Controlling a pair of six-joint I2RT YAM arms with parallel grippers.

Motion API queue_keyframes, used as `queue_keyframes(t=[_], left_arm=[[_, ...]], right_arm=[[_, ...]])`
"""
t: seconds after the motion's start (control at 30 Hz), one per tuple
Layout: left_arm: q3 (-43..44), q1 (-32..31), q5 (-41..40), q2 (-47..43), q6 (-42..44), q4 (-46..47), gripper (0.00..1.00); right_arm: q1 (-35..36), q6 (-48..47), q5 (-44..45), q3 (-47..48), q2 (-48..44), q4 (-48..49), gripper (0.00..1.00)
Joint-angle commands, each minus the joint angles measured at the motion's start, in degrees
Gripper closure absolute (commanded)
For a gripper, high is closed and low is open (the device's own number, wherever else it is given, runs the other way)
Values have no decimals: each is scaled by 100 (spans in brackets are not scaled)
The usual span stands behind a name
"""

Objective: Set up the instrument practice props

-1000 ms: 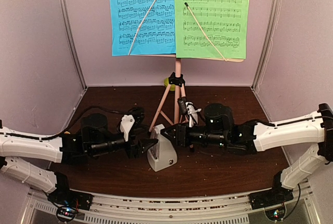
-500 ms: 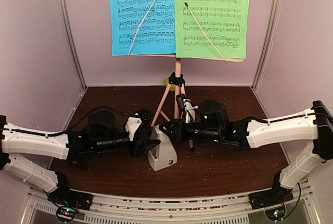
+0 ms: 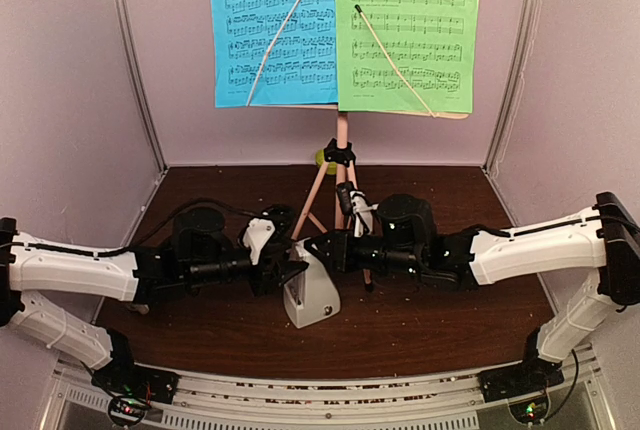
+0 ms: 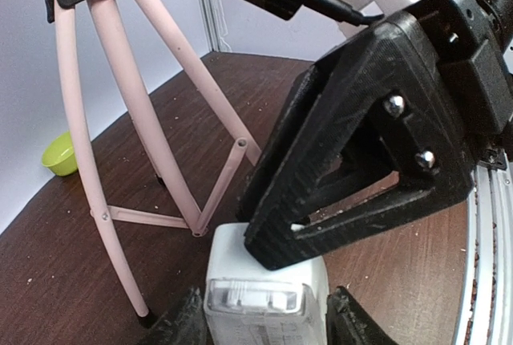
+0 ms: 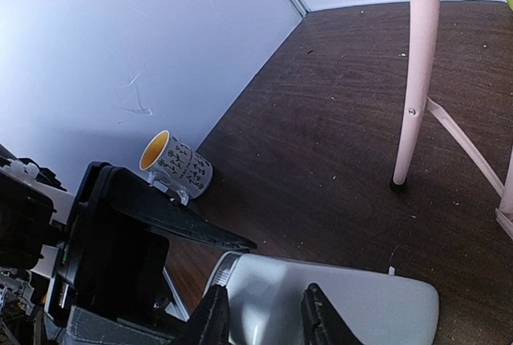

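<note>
— Jaws first: how are they found?
— On the left gripper (image 4: 264, 322) the fingers (image 4: 184, 325) are set around the metronome (image 4: 258, 301) but still closing, so it is not yet taken as clenched on it. The right gripper (image 5: 264, 317) is set narrow over the upper part of the white body; whether it is clamped cannot be told.
— Where is the metronome placed, and how is it turned?
— It is stood on the table (image 3: 430, 335) between the two grippers, just in front of the tripod legs (image 3: 313, 202) of the music stand (image 3: 342, 140). Its long axis is upright, narrow end up; the broad face is turned toward the near right.
— By which relation is the coming move governed?
— The left gripper is set in from the left, high on the body; the right from the right, at the top. Neither is nearer. If the upper part is to be drawn off, a pull along the upright axis is judged to be needed, with the body pinned by the left.
— And farther back?
— A lime-green bowl (image 3: 322, 160) is seen behind the legs; the blue sheet (image 3: 272, 25) and green sheet (image 3: 405, 30) are hung side by side on the stand.
</note>
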Motion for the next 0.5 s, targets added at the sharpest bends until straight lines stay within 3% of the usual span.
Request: queue_keyframes(t=[0.0,0.3,0.47], left_arm=[[218,34,289,91,129,189,51],[-72,48,292,-123,153,271,72],[-296,51,377,-270,222,508,79]], right_arm=[[45,-94,-37,-46,215,-212,69],[39,-443,140,-394,283,-393,70],[5,-594,155,-756,261,-410,70]])
